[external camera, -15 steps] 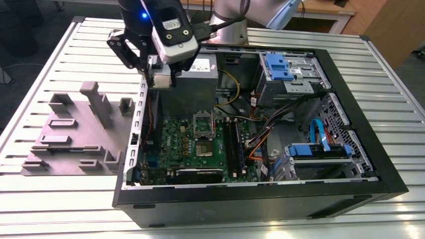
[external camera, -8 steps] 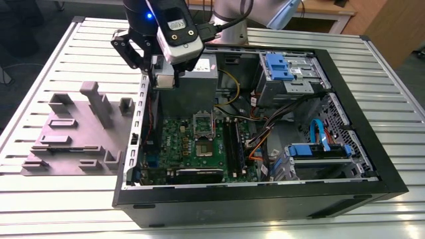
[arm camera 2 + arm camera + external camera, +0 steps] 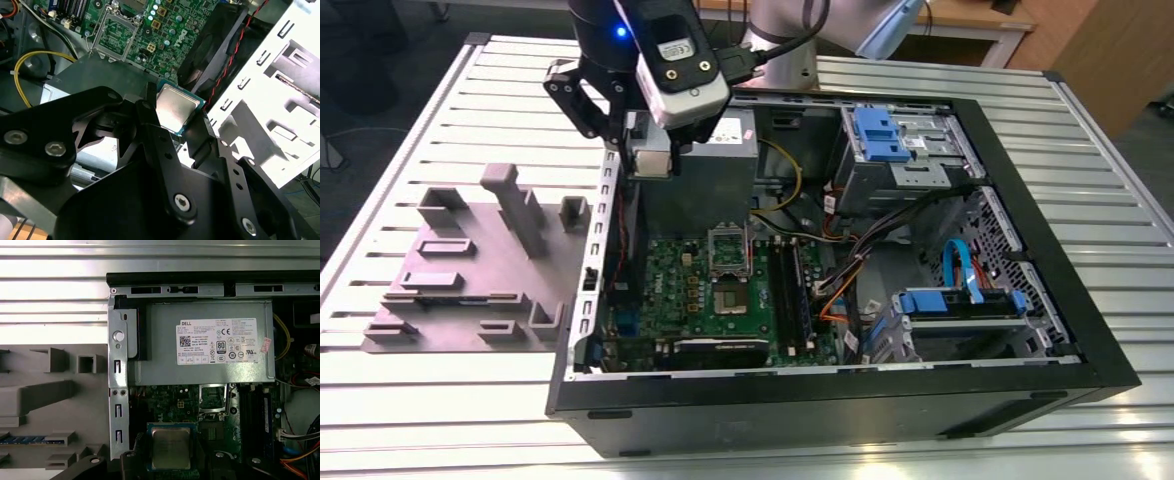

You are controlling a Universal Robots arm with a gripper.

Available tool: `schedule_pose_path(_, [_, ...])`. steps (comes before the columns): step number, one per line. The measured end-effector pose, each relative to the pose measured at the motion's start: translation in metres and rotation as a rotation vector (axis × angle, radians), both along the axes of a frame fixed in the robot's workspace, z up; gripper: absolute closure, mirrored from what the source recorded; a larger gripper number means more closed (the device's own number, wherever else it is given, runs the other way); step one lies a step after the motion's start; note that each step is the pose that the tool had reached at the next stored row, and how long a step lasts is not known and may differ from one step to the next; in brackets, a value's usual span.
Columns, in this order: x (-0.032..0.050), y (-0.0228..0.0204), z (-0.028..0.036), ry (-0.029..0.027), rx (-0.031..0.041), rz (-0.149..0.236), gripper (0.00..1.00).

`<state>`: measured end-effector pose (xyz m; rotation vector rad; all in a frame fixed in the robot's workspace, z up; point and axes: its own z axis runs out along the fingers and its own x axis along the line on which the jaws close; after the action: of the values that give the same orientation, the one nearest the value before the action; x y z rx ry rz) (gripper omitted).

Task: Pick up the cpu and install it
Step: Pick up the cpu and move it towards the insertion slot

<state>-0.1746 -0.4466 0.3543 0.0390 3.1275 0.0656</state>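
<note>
Claw: gripper [image 3: 651, 160] narrow, clamped on two opposite edges of the cpu [image 3: 176, 111].
Cpu: in the air, metal top showing in both wrist views, near the power supply [image 3: 210, 345], upper left of centre in the exterior view.
Edges: just inside the case wall [image 3: 603, 240].
Socket: socket [image 3: 724, 297] lower in the exterior view, well apart.
Room: open air over the motherboard [image 3: 674, 275]; memory slots [image 3: 787, 285] just beside the socket.
</note>
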Motion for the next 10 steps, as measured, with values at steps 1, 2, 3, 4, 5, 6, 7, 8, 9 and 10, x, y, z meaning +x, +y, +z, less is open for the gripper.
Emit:
schedule_pose_path(1, [0.0008,0.0000,0.0000,-0.0001,0.0000,0.000,0.53])
schedule_pose_path(2, [0.0017,0.0000,-0.0001,0.0000,0.0001,0.000,0.53])
schedule_pose_path(3, [0.0026,0.0000,-0.0002,-0.0001,0.0001,0.000,0.53])
schedule_pose_path(4, [0.0038,0.0000,-0.0002,0.0000,0.0000,0.000,0.53])
schedule_pose_path(5, [0.0053,0.0000,-0.0004,0.0000,0.0001,0.000,0.53])
schedule_pose_path(6, [0.0068,0.0000,-0.0005,0.0001,0.0000,0.000,0.53])
schedule_pose_path(7, [0.0084,0.0000,-0.0006,0.0002,0.0000,0.000,0.53])
schedule_pose_path(8, [0.0099,0.0000,-0.0009,0.0002,0.0000,0.000,0.53])
schedule_pose_path(9, [0.0116,0.0000,-0.0012,0.0003,0.0000,0.000,0.53])
schedule_pose_path(10, [0.0134,0.0000,-0.0016,0.0005,0.0000,0.000,0.53])
